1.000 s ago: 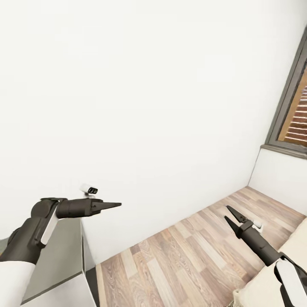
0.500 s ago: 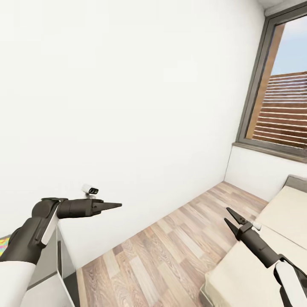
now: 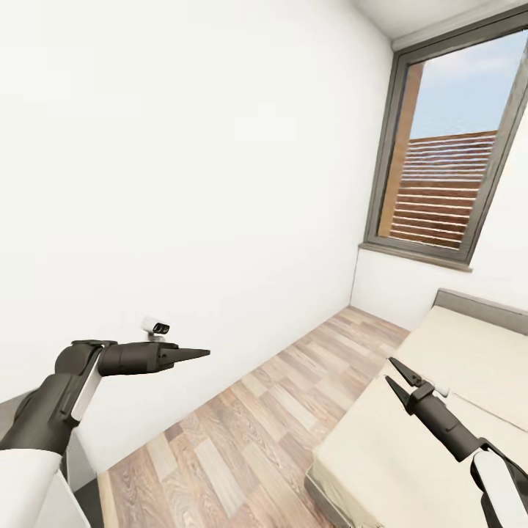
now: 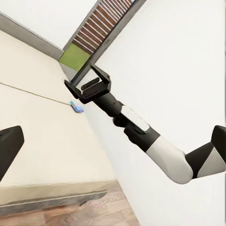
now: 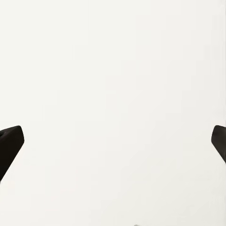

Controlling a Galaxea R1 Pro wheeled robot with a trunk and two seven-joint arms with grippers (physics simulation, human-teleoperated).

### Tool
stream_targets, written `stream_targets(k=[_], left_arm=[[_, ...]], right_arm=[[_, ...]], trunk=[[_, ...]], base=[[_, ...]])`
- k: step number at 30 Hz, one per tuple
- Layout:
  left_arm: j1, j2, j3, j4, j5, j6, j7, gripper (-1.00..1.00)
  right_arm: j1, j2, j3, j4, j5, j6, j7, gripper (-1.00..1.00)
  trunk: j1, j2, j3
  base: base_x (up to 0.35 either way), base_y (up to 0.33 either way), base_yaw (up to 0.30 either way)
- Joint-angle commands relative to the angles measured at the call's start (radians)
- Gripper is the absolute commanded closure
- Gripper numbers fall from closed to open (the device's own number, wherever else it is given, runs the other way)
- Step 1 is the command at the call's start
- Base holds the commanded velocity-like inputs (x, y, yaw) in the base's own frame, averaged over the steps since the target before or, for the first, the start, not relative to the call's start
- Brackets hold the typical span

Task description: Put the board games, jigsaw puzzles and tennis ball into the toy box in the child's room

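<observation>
Head view: the camera has swung right since a second ago, so the window (image 3: 447, 147) and the bed (image 3: 411, 433) now fill the right side. Both arms hold their pose; the left end effector (image 3: 194, 354) is open, the right end effector (image 3: 396, 372) released and empty.

Left wrist view: a small blue item (image 4: 76, 107), perhaps a board game, lies on the mattress.

Right wrist view: blank wall (image 5: 113, 94) between parted fingers.
</observation>
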Motion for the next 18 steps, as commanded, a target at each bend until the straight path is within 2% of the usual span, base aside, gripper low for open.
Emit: stream_targets(k=[1, 10, 18], left_arm=[[0.0, 0.0, 0.0, 0.0, 0.0, 0.011, -0.004, -1.0], [0.0, 0.0, 0.0, -0.001, 0.0, 0.011, -0.004, -1.0], [0.0, 0.0, 0.0, -0.001, 0.0, 0.011, -0.004, -1.0]], right_arm=[[-0.001, 0.0, -0.001, 0.002, -0.004, 0.006, 0.001, -1.0], [-0.001, 0.0, -0.002, 0.004, -0.004, 0.006, 0.001, -1.0], [-0.001, 0.0, -0.015, 0.01, -0.004, 0.006, 0.001, -1.0]], trunk=[[0.0, -0.001, 0.001], [0.0, -0.001, 0.011], [0.0, -0.001, 0.019]], base=[[-0.118, -0.108, -0.233], [-0.085, -0.087, -0.233], [-0.015, -0.018, -0.233]])
